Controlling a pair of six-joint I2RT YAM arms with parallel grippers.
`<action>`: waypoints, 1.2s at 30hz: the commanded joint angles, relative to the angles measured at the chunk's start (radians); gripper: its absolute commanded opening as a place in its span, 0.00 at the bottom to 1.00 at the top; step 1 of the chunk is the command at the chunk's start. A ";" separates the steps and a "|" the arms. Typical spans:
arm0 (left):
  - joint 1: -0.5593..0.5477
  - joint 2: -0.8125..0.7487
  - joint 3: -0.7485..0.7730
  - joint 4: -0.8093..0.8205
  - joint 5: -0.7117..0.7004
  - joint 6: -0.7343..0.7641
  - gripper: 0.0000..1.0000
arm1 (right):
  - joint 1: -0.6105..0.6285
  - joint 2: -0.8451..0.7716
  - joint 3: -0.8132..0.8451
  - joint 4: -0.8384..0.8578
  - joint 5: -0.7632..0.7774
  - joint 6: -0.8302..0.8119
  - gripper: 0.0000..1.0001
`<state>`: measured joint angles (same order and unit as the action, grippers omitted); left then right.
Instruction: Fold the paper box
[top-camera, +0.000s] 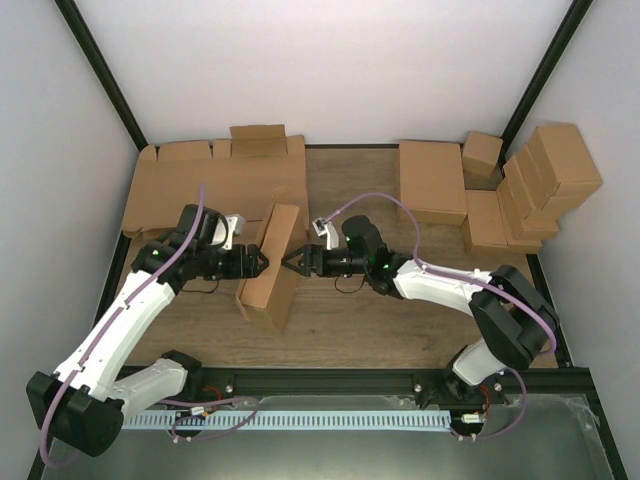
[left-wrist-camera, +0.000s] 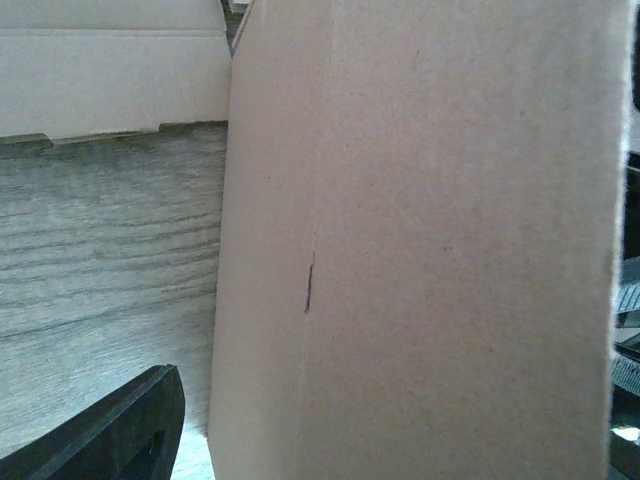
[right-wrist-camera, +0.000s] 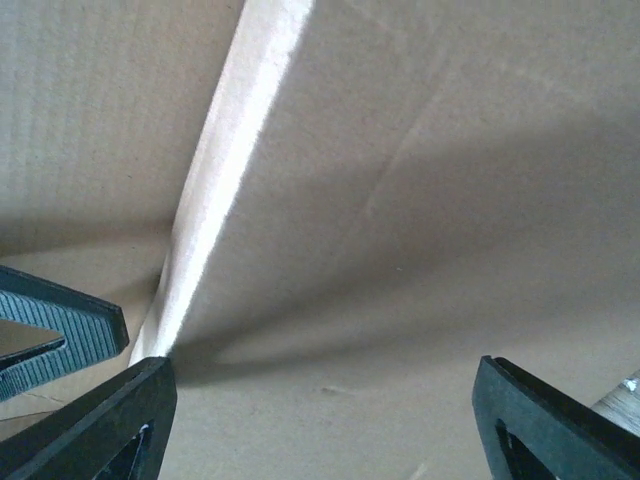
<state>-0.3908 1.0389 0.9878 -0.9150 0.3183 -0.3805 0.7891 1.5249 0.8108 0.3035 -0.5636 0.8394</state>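
Paper box (top-camera: 272, 268) (left-wrist-camera: 450, 250) (right-wrist-camera: 400, 200): folded up and stood on a narrow edge at mid-bench (top-camera: 350, 320), between the two claws; flaps look closed from the top view, inside not visible, so contents cannot be told.

Long axis runs from the far side to the near side of the bench, with the near end swung a little to the left; broad faces point left and right, one toward each arm; the box leans slightly.

Left claw (top-camera: 260, 262): at the box's left face; jaws wide; in the left wrist view one finger (left-wrist-camera: 100, 435) sits just apart from the cardboard (a fold line and a short dark slit show on that face); no grip seen.

Right claw (top-camera: 290, 263): at the right face, opposite the left one; jaws wide; both fingers (right-wrist-camera: 90, 425) are spread to the edges of the right wrist view, with cardboard filling the space beyond them; not clamped on anything.

Flat blanks (top-camera: 215, 185) lie piled at far left; finished boxes (top-camera: 535, 185) are stacked at far right, well apart from the paper box.
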 joint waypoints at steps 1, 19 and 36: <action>0.001 0.003 0.041 -0.017 0.029 0.029 0.80 | 0.010 0.007 0.064 0.037 0.004 0.009 0.84; -0.039 0.045 0.101 -0.082 -0.030 0.044 0.83 | 0.018 0.074 0.128 -0.022 -0.013 0.009 0.53; -0.200 0.206 0.245 -0.219 -0.284 0.010 0.83 | 0.032 0.097 0.148 -0.046 -0.021 0.006 0.51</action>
<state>-0.5583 1.2163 1.1912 -1.0878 0.1024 -0.3637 0.8021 1.6054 0.9222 0.2989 -0.5827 0.8616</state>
